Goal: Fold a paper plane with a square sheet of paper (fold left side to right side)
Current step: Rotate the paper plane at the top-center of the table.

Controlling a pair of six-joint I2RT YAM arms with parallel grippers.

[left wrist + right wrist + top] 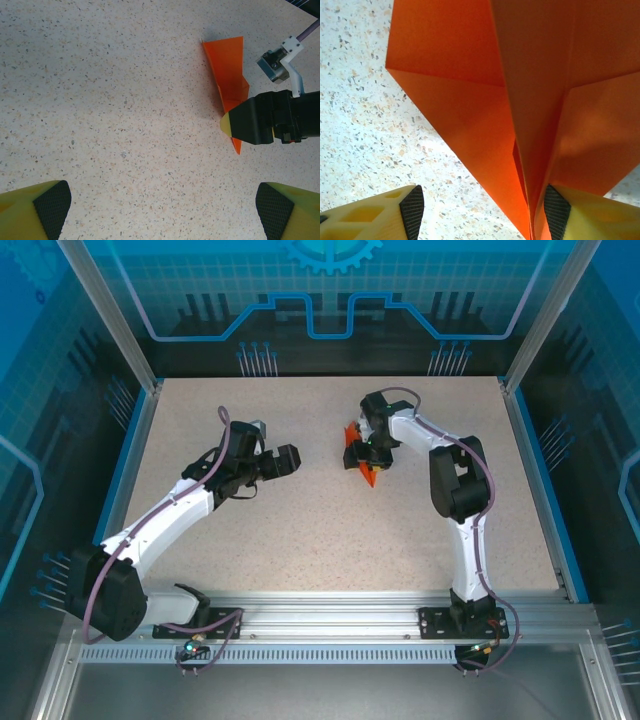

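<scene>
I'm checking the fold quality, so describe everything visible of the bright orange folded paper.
The bright orange folded paper is thin, plain and unmarked, creased into overlapping layers that taper to a sharp point. Part of it seems lifted rather than lying flat. It sits on the speckled beige table, near its middle. The open right gripper is over its narrow end, one yellow finger against the paper's edge.

No legible text, labels, brands or numbers were found in any view, a gear-shaped emblem (331,252) and circuit-style line graphics stood on the blue back panel (200,280), without lettering.
</scene>
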